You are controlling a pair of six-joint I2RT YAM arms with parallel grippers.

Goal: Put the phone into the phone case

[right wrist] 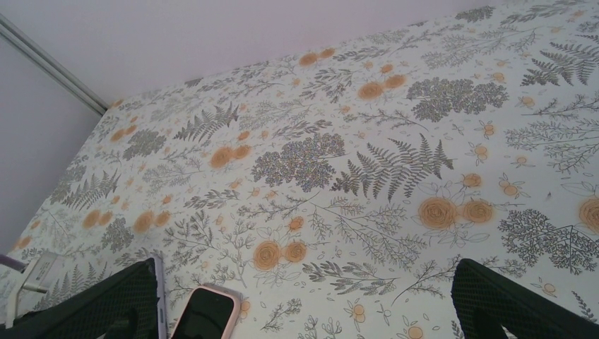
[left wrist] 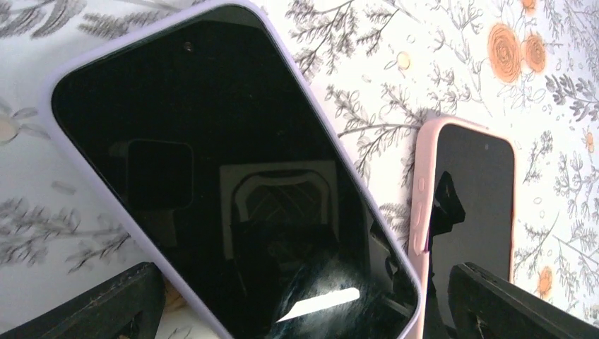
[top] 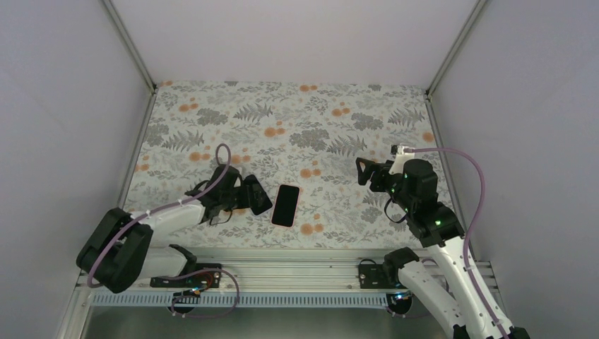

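Note:
A black-screened phone in a lavender case (left wrist: pixel 212 176) fills the left wrist view, lying at an angle on the floral table. My left gripper (left wrist: pixel 307 318) is open, with one finger on each side of the phone's near end and a gap at the right finger. In the top view this phone (top: pixel 258 195) sits at my left gripper (top: pixel 247 198). A pink case with a dark screen inside it (top: pixel 286 205) lies just to its right, also in the left wrist view (left wrist: pixel 470 205). My right gripper (top: pixel 362 171) is open and empty, raised right of the pink case (right wrist: pixel 205 311).
The floral table cover (top: pixel 297 134) stretches to the back wall. Metal frame posts (top: pixel 131 42) stand at the back corners, with grey walls on both sides. A metal rail (top: pixel 282 272) runs along the near edge by the arm bases.

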